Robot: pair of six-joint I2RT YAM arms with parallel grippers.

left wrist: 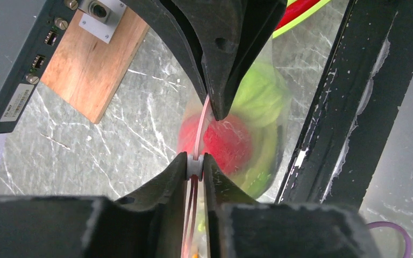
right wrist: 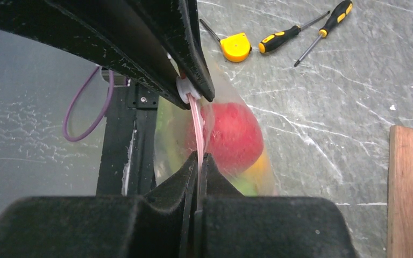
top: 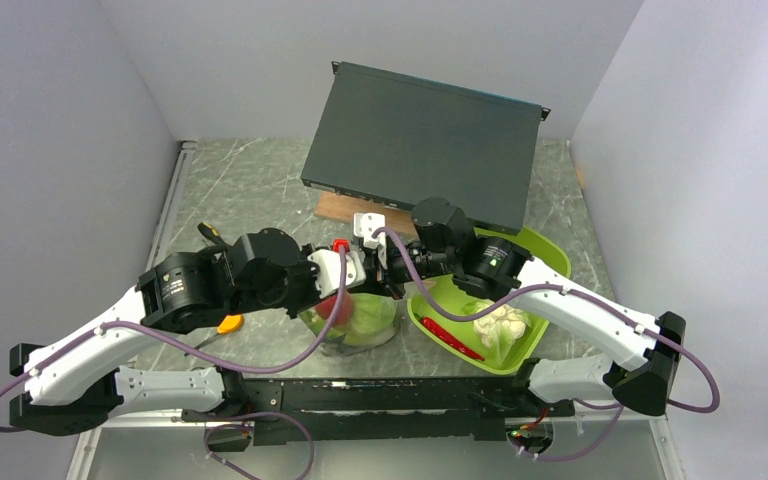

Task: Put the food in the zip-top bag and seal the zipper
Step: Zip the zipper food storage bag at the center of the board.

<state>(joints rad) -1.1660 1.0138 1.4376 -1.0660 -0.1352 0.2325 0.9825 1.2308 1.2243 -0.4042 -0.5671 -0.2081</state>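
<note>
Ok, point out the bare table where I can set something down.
Freest: the far-left table, bordered by the left wall, the black rack unit and its wooden board. Crowded: the centre around the zip-top bag, the lime-green tray at right, screwdrivers and tape measure at near left.

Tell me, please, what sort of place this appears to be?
Probably a robotics lab cell: grey walls box in a marble-patterned tabletop, a dark electronics box leans on a wooden block, and screwdrivers lie nearby.
</note>
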